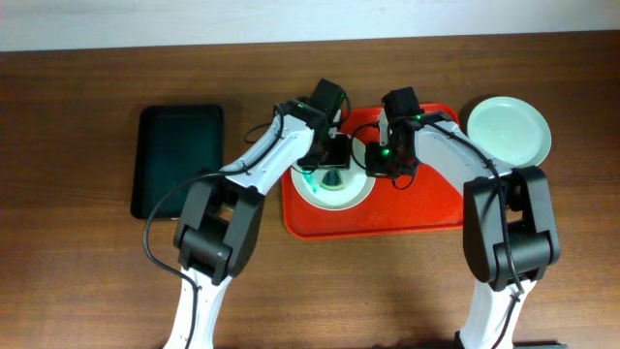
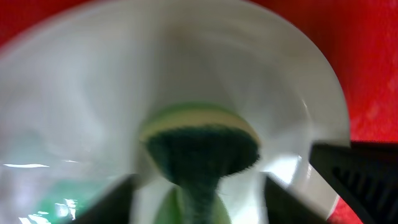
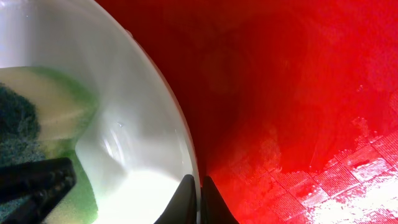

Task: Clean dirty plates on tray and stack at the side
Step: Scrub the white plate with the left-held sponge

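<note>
Green plate (image 1: 510, 131) already set off the tray (image 1: 417, 208), near the table's far right corner. White plate (image 1: 351, 197), at the tray's left edge, is rim-pinched by the right gripper (image 3: 199, 193) and the sponge (image 2: 199, 146) lies on it between the left gripper's open fingers.

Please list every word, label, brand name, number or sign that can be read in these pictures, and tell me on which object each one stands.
No text can be read in any view.
On the red tray: none.
On the white plate: none.
On the mint green plate: none.
On the black tray: none.
On the sponge: blurred, no marking shows.
On the left arm and the right arm: no label shows at this size.
</note>
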Available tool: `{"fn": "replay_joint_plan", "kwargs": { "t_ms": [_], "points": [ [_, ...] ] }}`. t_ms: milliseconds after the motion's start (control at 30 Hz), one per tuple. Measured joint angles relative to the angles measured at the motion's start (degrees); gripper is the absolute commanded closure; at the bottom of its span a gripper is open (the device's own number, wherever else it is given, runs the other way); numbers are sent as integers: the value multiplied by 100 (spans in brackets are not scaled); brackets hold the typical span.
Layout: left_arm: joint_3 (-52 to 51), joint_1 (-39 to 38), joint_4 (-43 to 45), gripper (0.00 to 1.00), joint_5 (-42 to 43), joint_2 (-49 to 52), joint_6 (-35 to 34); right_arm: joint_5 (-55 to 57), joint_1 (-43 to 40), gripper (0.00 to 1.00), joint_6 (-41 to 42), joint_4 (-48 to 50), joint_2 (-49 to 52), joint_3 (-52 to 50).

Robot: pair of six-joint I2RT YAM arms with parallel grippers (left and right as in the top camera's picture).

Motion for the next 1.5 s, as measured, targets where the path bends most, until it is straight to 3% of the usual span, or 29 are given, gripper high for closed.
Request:
{"fn": "replay_joint_plan", "kwargs": {
  "t_ms": [33, 133, 233, 267, 333, 367, 400, 467, 500, 533, 600, 700, 867, 933, 1000, 1167, 1233, 1333, 1500],
  "points": [
    [0, 39, -2, 25, -9, 0, -17, -2, -2, 96, 0, -7, 0, 0],
    [9, 205, -227, 40, 11, -20, -13, -90, -68, 96, -2, -22, 0, 0],
    [9, 411, -286, 44, 472, -162, 131, -549, -297, 95, -90, -59, 9, 0],
    [9, 422, -304, 44, 538, -199, 144, -658, -361, 80, -111, -61, 11, 0],
    [9, 372, -310, 42, 686, -297, 164, -1084, -581, 69, -262, -96, 13, 0],
    [9, 313, -310, 41, 721, -313, 166, -1375, -686, 56, -345, -129, 13, 0],
    [9, 260, -310, 41, 734, -313, 166, -1532, -752, 49, -396, -188, 15, 0],
    [9, 197, -315, 43, 750, -313, 168, -1604, -778, 54, -470, -258, 15, 0],
    [9, 192, -330, 45, 750, -313, 166, -1471, -776, 68, -476, -282, 17, 0],
    [9, 192, -328, 50, 750, -313, 168, -1248, -776, 75, -498, -350, 20, 0],
    [9, 164, -330, 50, 748, -313, 186, -1001, -776, 76, -540, -402, 24, 0],
    [9, 42, -330, 50, 721, -313, 186, -953, -776, 88, -562, -400, 24, 0],
    [9, -166, -310, 53, 570, -313, 186, -831, -765, 92, -557, -385, 52, -4],
    [7, -166, -249, 65, 544, -313, 186, -828, -767, 93, -555, -382, 59, -7],
    [7, -192, -125, 61, 531, -313, 199, -826, -765, 93, -555, -385, 61, -7],
    [7, -332, 59, 76, 525, -223, 210, -824, -765, 94, -560, -385, 63, -7],
    [7, -330, 107, 66, 444, -155, 219, -824, -765, 95, -560, -385, 66, -7],
    [7, -332, 107, 65, 109, -151, 225, -824, -765, 95, -557, -385, 66, -7],
    [7, -332, 131, 74, -162, -151, 227, -826, -767, 95, -555, -385, 66, -7]
  ]
}}
